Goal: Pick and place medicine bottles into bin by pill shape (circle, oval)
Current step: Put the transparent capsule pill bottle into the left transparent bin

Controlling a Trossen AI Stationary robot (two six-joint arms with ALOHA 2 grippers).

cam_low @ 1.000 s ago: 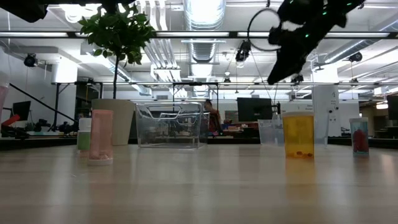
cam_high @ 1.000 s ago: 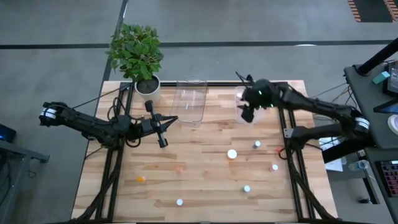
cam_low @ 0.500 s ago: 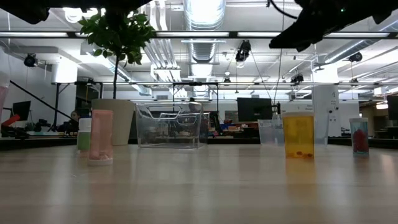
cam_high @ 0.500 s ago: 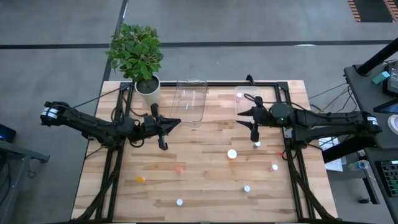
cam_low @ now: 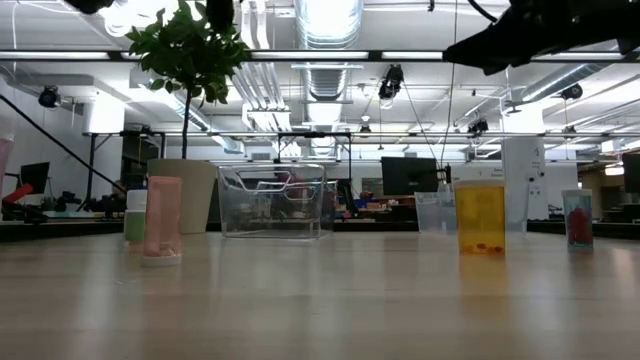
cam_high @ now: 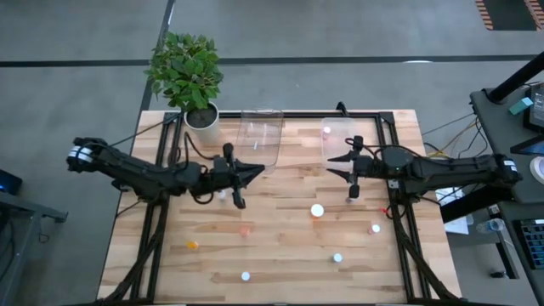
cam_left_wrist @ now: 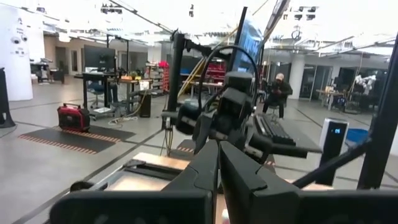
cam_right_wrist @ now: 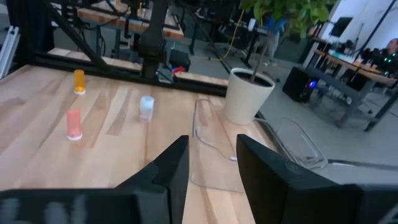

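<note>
The worktop (cam_high: 280, 238) is showing pale planked wood with a soft satin sheen, catching reflections in the low view. The tubs (cam_high: 260, 138) are looking like clear, glossy plastic. An orange bottle (cam_low: 480, 216) is glowing translucent. The plant pot (cam_right_wrist: 248, 94) is reading smooth, matt white. The right gripper's fingers (cam_right_wrist: 258, 171) are showing matt black.

Even, bright overhead light; table (cam_high: 280, 238) shadows faint. Ceiling fixtures (cam_low: 325, 15) glare in low view. Left wrist view backlit, background washed out, near fingers (cam_left_wrist: 214, 180) blurred.
</note>
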